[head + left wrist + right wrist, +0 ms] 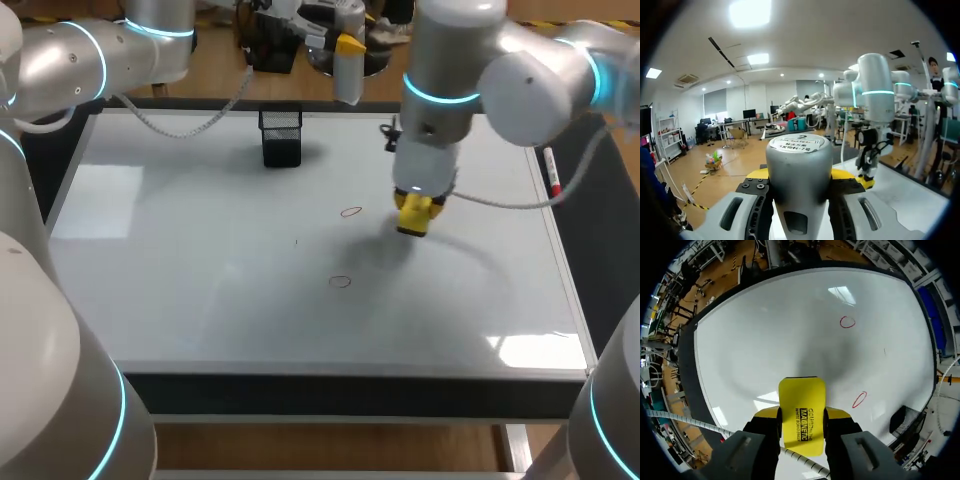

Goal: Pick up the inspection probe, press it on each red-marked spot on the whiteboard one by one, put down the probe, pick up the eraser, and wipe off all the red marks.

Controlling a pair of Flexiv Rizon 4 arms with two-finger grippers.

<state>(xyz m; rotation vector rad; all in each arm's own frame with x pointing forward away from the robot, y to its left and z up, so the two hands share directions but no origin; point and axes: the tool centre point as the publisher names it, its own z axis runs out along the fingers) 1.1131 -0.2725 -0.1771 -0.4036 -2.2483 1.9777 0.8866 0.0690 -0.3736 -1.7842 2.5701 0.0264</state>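
the yellow eraser [801,395] is clamped between the right gripper [801,416] fingers, one on each long side. its free end sticks out ahead of the yellow tips, toward the whiteboard [200,260]. it seems to hang well clear of the surface, above its own shadow. two red marks remain: one [859,399] close beside the eraser's tip, the other [847,322] farther ahead. the step in hand looks like the wipe, not yet begun. the next move calls for lowering the eraser flat onto the board, then sweeping it across the near mark and on to the far one. the left gripper [800,182] is raised at the far edge, closed on the grey probe [799,150].
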